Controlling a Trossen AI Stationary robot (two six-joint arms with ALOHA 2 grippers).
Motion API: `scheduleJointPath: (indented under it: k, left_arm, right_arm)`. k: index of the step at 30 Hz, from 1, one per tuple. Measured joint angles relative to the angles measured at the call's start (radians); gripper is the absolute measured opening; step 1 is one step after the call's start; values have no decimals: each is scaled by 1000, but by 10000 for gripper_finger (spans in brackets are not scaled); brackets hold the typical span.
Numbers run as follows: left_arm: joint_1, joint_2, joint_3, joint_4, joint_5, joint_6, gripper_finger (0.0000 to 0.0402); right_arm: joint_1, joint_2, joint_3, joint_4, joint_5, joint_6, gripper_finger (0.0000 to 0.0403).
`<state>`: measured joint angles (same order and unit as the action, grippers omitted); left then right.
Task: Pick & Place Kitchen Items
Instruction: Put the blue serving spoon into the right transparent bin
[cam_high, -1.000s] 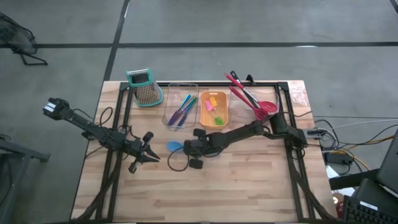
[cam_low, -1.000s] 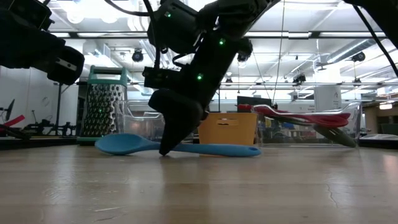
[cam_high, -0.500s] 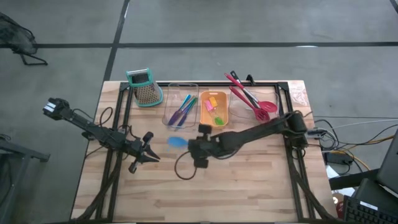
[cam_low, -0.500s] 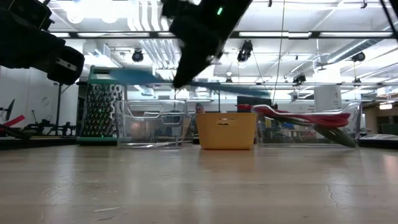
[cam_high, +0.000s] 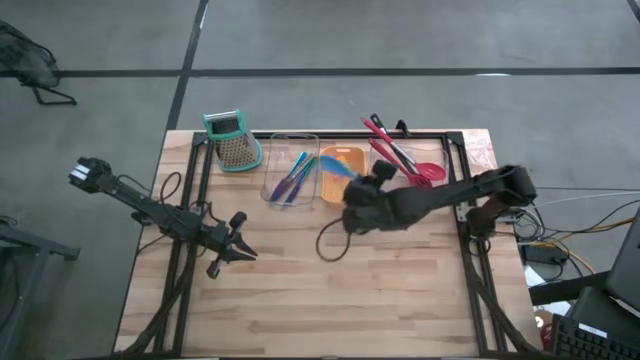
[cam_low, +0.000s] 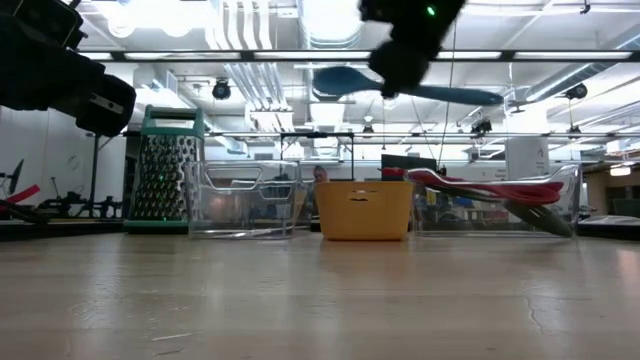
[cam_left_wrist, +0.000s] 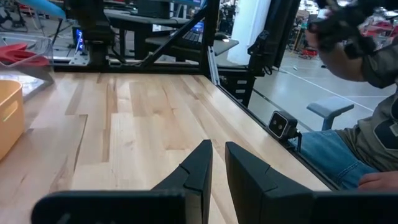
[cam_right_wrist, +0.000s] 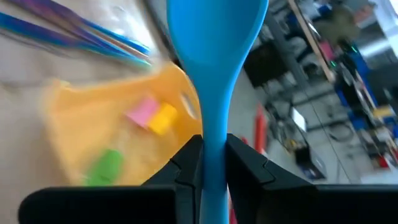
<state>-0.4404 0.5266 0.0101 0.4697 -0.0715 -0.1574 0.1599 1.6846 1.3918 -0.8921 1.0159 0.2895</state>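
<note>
Blue spoon is up in the air, pinched by its handle in the right claw. In the high view it hangs over the orange tray, a little past the middle of the worktop toward 12 o'clock. In the low view the spoon lies flat, high above the trays.

I think the step in hand is carrying the spoon to its place. The red spoons lie in the clear tray at about 1 o'clock, so the next move is likely to swing that way, come down over that tray and let go. The spoon is long, so it should go in lined up with the tray.

The left claw waits at 9 o'clock, fingers close together with a thin gap, holding nothing.

The worktop is pale wood with a black frame around it. A metal grater stands at 11 o'clock. Beyond is a big workshop with ceiling lights, and a person sits by the edge.
</note>
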Motion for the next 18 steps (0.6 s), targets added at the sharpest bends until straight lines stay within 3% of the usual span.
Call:
scheduleJointPath:
  k: [7,18]
  left_arm:
    - [0,1,0,0,0,0,51]
    - [0,1,0,0,0,0,51]
  right_arm:
    - [-112,-179,-282,73,27,44,39]
    - [-291,-338,-603,460,7,-184,41]
